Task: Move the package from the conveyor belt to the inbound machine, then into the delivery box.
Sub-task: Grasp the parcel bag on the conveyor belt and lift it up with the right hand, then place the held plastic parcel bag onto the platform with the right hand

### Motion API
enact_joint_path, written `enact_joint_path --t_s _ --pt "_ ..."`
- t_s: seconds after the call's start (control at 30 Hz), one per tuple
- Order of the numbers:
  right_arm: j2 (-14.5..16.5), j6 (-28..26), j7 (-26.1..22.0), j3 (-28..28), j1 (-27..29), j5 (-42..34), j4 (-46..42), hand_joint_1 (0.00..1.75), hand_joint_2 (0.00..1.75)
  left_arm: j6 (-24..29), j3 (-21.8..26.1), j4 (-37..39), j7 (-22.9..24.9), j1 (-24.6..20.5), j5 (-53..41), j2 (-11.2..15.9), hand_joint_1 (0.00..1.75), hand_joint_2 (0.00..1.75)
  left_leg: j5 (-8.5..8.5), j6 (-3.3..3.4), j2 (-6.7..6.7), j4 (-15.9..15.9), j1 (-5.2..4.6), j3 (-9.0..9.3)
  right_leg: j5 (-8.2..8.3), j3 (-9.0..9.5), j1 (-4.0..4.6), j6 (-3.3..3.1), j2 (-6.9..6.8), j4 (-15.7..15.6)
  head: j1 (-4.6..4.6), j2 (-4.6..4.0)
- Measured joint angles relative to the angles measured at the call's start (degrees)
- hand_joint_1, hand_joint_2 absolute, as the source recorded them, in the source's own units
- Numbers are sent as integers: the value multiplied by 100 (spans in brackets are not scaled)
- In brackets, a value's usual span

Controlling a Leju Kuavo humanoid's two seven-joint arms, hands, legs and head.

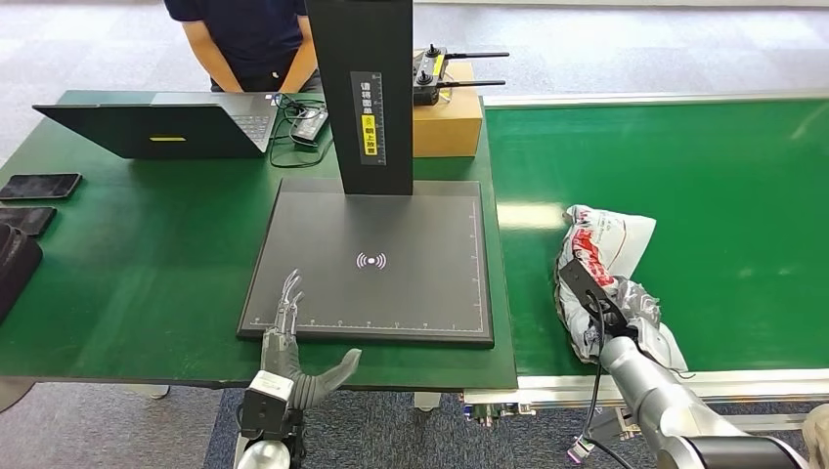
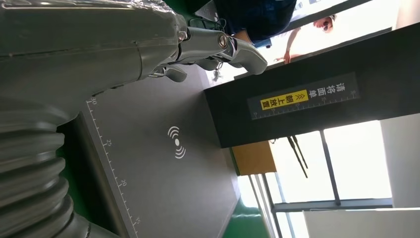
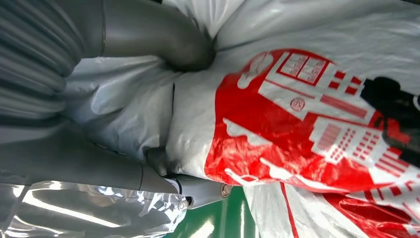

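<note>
Your right hand (image 1: 587,293) has its fingers pressed into the crumpled white-and-red plastic package (image 1: 606,244), which lies on the green conveyor belt (image 1: 704,176). Your left hand (image 1: 293,362) waits with fingers spread beside the flat black inbound machine (image 1: 391,283). Both transfers remain.

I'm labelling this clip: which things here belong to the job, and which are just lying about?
Job:
package, under the right hand
conveyor belt
inbound machine
left hand, open at the machine's edge

Lying about:
laptop
phone
cardboard box
remote controllers
</note>
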Motion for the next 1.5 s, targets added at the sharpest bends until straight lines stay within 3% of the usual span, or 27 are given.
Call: enact_joint_path --t_s 0.2,0.37,0.63,0.77,0.9,1.17,1.5 --pt "20 -409 -239 -38 -2 -9 -1 175 175 -11 11 0 0 16 -28 0 0 175 0 0 0 0 0 -7 -1 -7 0 -1 0 0 0 0" --pt "22 -814 -713 -163 -8 -2 -17 174 175 -19 13 0 0 19 -15 0 0 175 0 -1 -1 0 0 -20 0 -19 0 -1 0 1 1 0" --pt "133 -1454 -2348 -376 -234 -243 -296 172 175 13 -5 0 0 -17 88 4 0 175 2 -2 0 -1 0 -29 0 -30 1 -2 1 2 1 0" --pt "328 -1519 -3103 -423 -339 -367 -526 170 175 82 -28 0 0 -48 141 5 0 175 3 -3 0 -1 1 -30 0 -31 2 -2 1 3 1 0" --pt "621 -1485 -3560 -361 -371 -327 -783 170 175 121 -52 0 0 -69 178 14 0 175 3 -5 0 -2 2 -31 -1 -32 3 -3 1 4 0 0" --pt "1263 -1162 -3983 323 -444 56 -1163 170 175 165 -96 -4 0 -86 247 51 0 175 5 -6 2 -3 4 -32 -1 -34 5 -4 3 6 0 0" --pt "2056 -727 -3939 1826 -440 120 -1610 171 175 158 -197 -4 0 -232 282 89 0 175 5 -8 3 -3 6 -33 -4 -38 7 -7 4 7 -1 0"
